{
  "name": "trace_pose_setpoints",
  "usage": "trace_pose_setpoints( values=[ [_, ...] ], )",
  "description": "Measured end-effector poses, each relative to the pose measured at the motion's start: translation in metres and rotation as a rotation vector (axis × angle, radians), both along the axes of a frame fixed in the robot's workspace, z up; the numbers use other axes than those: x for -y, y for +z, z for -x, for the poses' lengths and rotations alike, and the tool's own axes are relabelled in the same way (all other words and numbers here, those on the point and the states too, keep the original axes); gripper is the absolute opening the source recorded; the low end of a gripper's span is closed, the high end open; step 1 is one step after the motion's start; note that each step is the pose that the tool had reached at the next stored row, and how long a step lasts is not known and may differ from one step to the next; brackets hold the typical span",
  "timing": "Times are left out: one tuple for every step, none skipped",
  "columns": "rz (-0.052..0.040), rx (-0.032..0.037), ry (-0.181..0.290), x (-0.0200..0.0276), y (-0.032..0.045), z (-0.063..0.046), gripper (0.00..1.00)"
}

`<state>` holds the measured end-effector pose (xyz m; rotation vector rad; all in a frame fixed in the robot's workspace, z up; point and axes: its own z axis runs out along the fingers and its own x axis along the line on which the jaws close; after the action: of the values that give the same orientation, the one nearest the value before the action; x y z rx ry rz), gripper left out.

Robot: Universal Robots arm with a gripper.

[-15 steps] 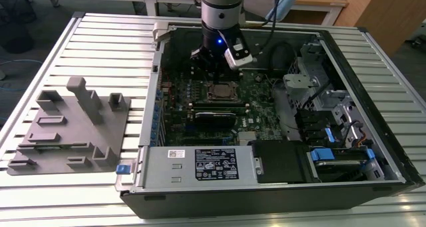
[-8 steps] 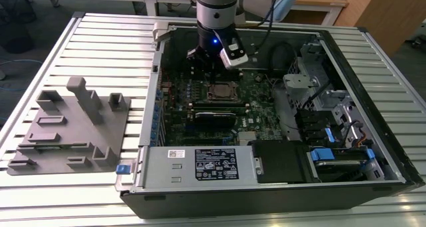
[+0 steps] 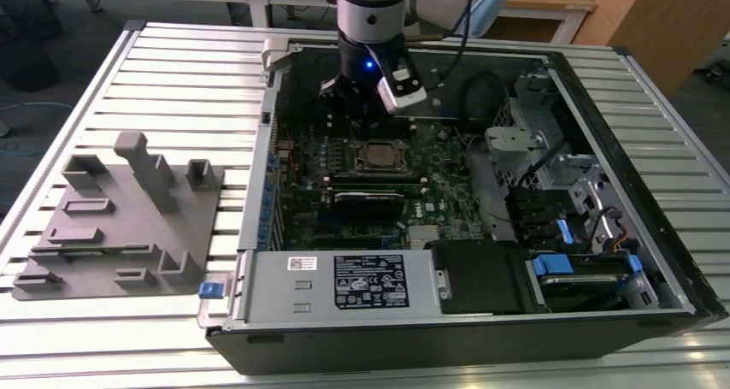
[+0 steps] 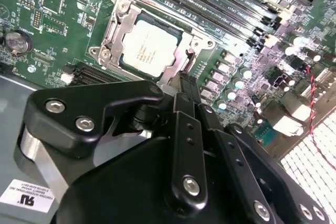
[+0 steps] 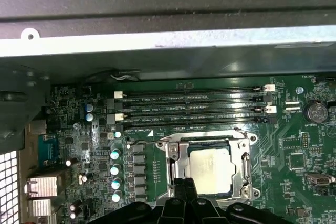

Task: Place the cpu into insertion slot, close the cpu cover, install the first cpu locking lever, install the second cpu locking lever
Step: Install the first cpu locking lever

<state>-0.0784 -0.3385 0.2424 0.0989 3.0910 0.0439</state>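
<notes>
In the exterior view I see the computer case [image 3: 456, 321] lying open on the slatted table [image 3: 171, 73]. The insertion slot [image 3: 361, 158] sits in the middle of the green board, and the cpu [image 3: 382, 156] lies inside it with its pale face up. My gripper [image 3: 351, 105] hangs above the board, near the slot on its far side. On the near side of the slot, at the case edge, the power supply carries a large white and black label [image 3: 371, 282] and a small white one [image 3: 303, 263]; the print is too small for me to read. Well apart from the slot, toward the exterior view's left, a grey fixture plate [image 3: 114, 226] rests on the table.

In the second wrist view the cpu [image 4: 149, 48] is seated flat, and the cpu cover [image 4: 113, 30] lies down around it as a silvery frame. The gripper [image 4: 185, 82] has its fingers pressed together with nothing between them, and the tips are just beside the edge of the cover. A white label [image 4: 26, 196] sits on grey metal, far from the slot. The cpu face bears faint print that I cannot make out.

In the first wrist view the cpu [image 5: 210, 169] shows through the window of the cpu cover [image 5: 176, 166], and the closed gripper [image 5: 184, 186] stands at its edge. The long memory slots [image 5: 189, 108] run beside the slot. I cannot tell whether the levers are locked.
</notes>
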Motion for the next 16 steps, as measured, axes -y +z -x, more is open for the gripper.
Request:
trace_pose_setpoints(
  values=[
    [-0.0001, 0.0001, 0.0, 0.0, 0.0, 0.0, 0.1],
    [0.0, 0.0001, 0.0, 0.0, 0.0, 0.0, 0.1],
    [0.0002, 0.0, 0.0, 0.0, 0.0001, 0.001, 0.1],
    [0.0003, 0.0001, 0.0, 0.0001, 0.0001, 0.002, 0.1],
    [0.0003, 0.0003, 0.0, 0.0001, 0.0001, 0.004, 0.1],
    [0.0002, 0.0005, 0.0, 0.0, 0.0, 0.006, 0.1],
    [0.0003, 0.0006, 0.0, 0.0, 0.0, 0.008, 0.1],
    [0.0002, 0.0007, 0.0, 0.0, 0.0, 0.009, 0.1],
    [0.0003, 0.0008, 0.0, 0.0, 0.0, 0.011, 0.1],
    [0.0003, 0.0008, 0.0, 0.0, 0.0, 0.012, 0.1],
    [0.0002, 0.0009, 0.0, 0.0, -0.0001, 0.012, 0.1],
    [0.0002, 0.0008, 0.0, -0.0001, -0.0001, 0.012, 0.1],
    [0.0003, 0.0008, 0.0, 0.0, 0.0, 0.012, 0.1],
    [0.0004, 0.0007, 0.0, 0.0, 0.0, 0.012, 0.1],
    [0.0004, 0.0008, 0.0, 0.0001, 0.0002, 0.013, 0.1],
    [0.0005, 0.0006, 0.0, 0.0001, 0.0009, 0.013, 0.1]
  ],
)
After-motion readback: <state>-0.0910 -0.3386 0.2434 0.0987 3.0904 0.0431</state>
